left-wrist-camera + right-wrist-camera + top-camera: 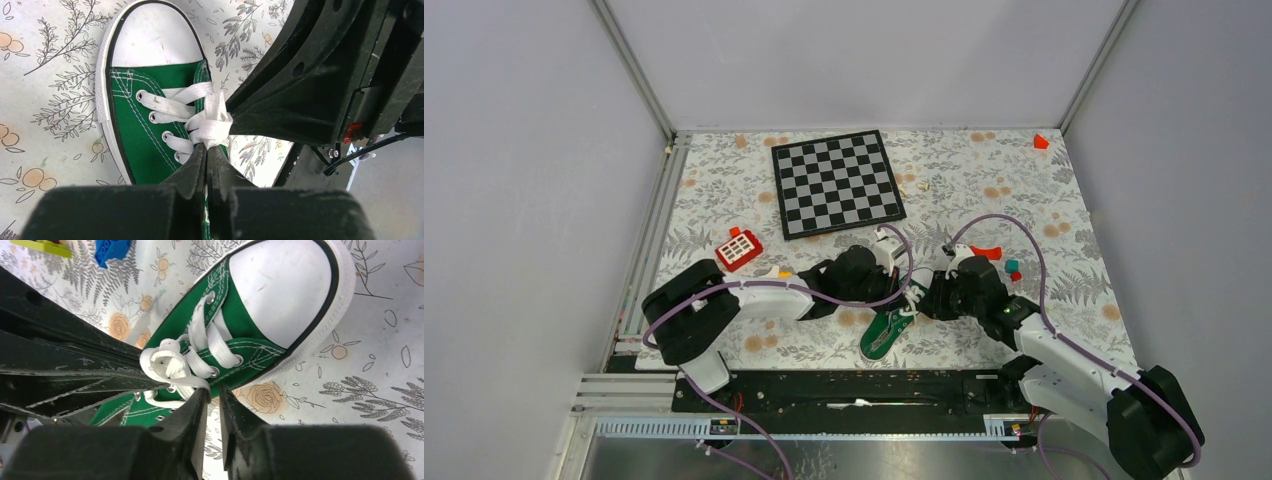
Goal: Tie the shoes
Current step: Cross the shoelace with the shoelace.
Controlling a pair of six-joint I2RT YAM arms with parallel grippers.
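Where the two arms meet, the shoe (pixel 886 330) lies on the tabletop (pixel 1044 210) close to the near edge, about midway between the left and right edges, set at a slant. It stands on its sole, with the green upper and white toe cap facing up. The laces (pixel 210 122) are gathered into a bunch over the eyelets, between the two tools.

Left tool (pixel 206 152): closed. Its fingers are pressed together with no gap, and a strand of the laces is pinched at their tips.

Right tool (pixel 212 397): slightly open. A narrow gap shows between its fingers, and nothing is seen inside it. One strand of the laces runs down to the tip of one finger (pixel 192 415) and touches it.

A chessboard (pixel 837 184) lies toward the far edge, well apart from the shoe.
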